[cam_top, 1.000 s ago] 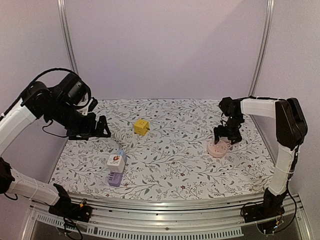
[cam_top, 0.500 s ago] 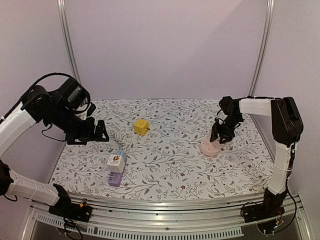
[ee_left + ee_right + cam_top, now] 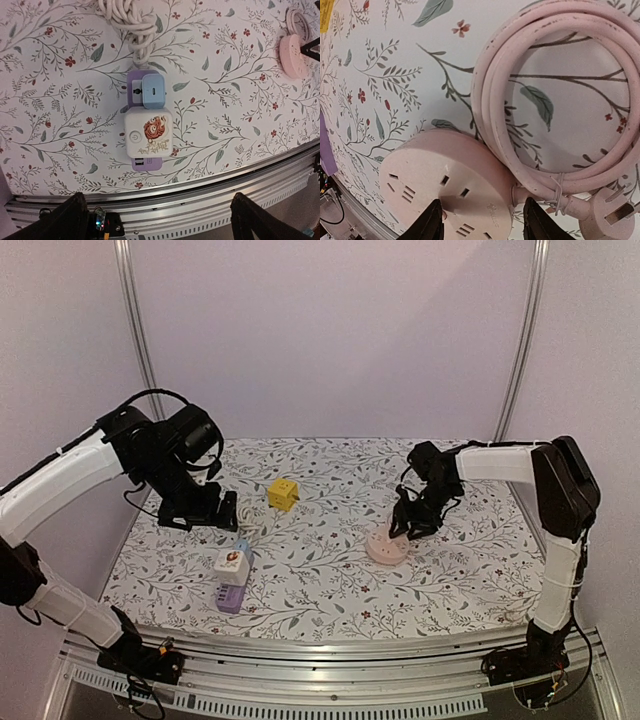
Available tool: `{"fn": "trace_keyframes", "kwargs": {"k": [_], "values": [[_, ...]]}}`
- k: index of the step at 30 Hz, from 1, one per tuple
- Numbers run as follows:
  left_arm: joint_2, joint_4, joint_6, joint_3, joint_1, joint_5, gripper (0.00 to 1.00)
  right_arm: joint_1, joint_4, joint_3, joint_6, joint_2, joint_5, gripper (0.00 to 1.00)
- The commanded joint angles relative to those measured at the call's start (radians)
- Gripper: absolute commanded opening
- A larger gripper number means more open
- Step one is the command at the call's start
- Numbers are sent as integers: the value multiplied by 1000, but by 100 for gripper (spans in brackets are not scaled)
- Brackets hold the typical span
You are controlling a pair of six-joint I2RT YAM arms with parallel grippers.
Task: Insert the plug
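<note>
Left gripper (image 3: 159, 200), jaws wide, hangs above the strip (image 3: 135, 87). Right gripper (image 3: 483, 202) is opening at the pink socket (image 3: 435, 182), well right of the strip.

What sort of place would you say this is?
Probably a robotics lab test cell: plain walls with metal posts, an aluminium rail along the table edge, and a purple power strip and pink round socket laid out.
</note>
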Motion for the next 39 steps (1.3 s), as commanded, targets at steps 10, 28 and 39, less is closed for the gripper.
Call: {"fn": "trace_keyframes", "kwargs": {"k": [10,28,39], "values": [[143,178,165,57,7,-65,99,150,-124,67,4,57,27,56],[400,210,415,255,153,95,94,180,-391,254,177,-139,146,87],[652,245,460,393,192,36,90,180,-355,304,151,-258,325,91]]}}
